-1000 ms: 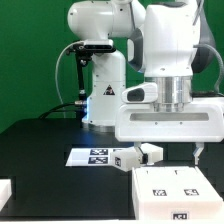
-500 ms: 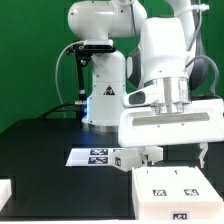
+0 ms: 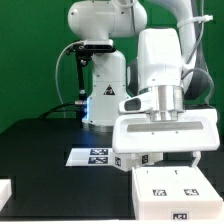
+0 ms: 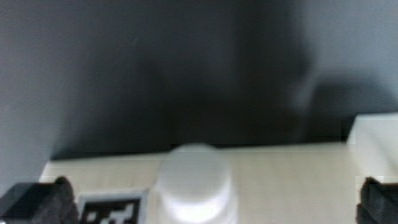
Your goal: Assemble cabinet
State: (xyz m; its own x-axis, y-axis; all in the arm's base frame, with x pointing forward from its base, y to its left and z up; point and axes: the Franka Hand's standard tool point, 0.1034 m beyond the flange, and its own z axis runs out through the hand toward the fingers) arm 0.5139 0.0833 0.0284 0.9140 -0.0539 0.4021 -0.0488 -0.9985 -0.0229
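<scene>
The cabinet's white box (image 3: 170, 190) lies at the front of the exterior view's right, with fiducial tags on its top. My gripper (image 3: 157, 162) hangs just above its far edge, jaws spread wide and empty. A small white tagged part (image 3: 141, 158) lies just behind the box, partly hidden by the hand. In the wrist view the gripper (image 4: 205, 205) is over a white tagged surface (image 4: 302, 185). A rounded white knob-like piece (image 4: 196, 185) sits between the dark fingertips (image 4: 36, 200) without touching them.
The marker board (image 3: 92, 155) lies on the black table to the exterior view's left of the gripper. Another white part (image 3: 5, 190) shows at the left edge. A white block (image 4: 375, 140) shows at the wrist view's edge. The robot base (image 3: 105, 90) stands behind.
The gripper has moved down and a little to the exterior view's left, closer to the box's far edge. It now hides more of the small tagged part. The jaws stay open.
</scene>
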